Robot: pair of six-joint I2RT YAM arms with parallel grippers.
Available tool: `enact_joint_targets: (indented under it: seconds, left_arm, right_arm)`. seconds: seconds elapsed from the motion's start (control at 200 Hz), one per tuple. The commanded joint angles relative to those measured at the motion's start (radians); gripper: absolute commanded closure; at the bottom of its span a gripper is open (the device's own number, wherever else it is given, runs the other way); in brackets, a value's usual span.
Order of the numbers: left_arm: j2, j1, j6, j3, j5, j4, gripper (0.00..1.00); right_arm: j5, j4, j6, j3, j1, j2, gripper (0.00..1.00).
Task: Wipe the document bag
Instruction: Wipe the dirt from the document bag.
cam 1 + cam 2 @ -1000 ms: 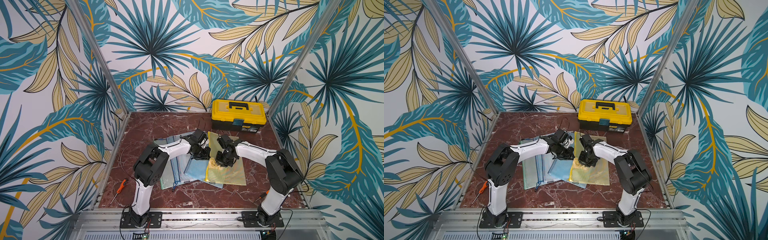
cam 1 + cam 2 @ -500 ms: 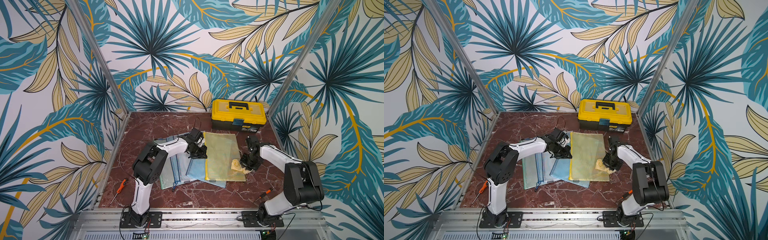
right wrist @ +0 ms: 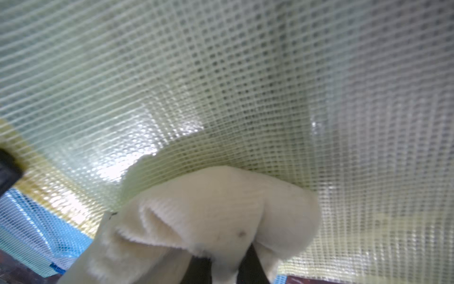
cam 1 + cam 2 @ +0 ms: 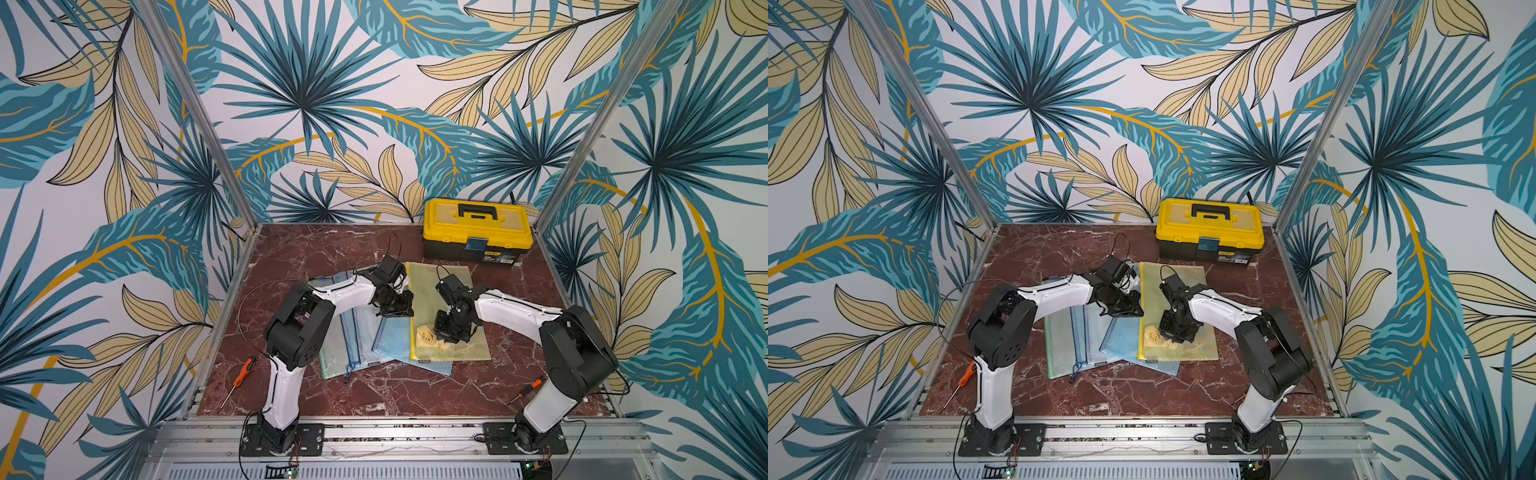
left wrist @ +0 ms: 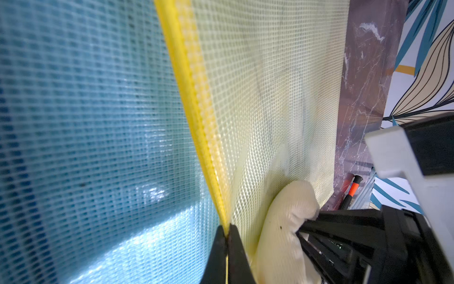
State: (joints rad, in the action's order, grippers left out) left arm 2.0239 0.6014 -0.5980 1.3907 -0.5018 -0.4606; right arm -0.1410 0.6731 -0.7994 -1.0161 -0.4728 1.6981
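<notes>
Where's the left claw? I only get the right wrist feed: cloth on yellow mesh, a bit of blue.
Observer: In the left wrist view, the left claw is shut on the zip edge of the yellow document bag.
Operator: Where on the bag is my wipe?
Observer: Both top views put the cloth at the bag's near end, close to that zip edge, under the right claw.
Operator: Anything behind the bag?
Observer: A yellow toolbox, lid closed, stands at the back, apart from the bag.
</notes>
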Motion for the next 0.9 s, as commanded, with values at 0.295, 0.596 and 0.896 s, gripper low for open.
enact_joint_targets:
  seconds: [0.295,0.596,0.896]
  left_arm:
    - [-0.059,-0.032,0.026,-0.064,0.003,0.005,1.0]
    - [-0.067,-0.032,0.016,-0.075,0.012,0.011,1.0]
    - [-0.071,-0.032,0.018,-0.1,0.01,0.018,1.0]
  right_arm:
    - [0.059,0.178,0.142,0.147,0.346,-0.283,1.0]
    - [-0.067,-0.027,-0.06,0.009,-0.115,-0.041,1.0]
    - [-0.056,-0.08,-0.091,0.166,-0.082,-0.009,1.0]
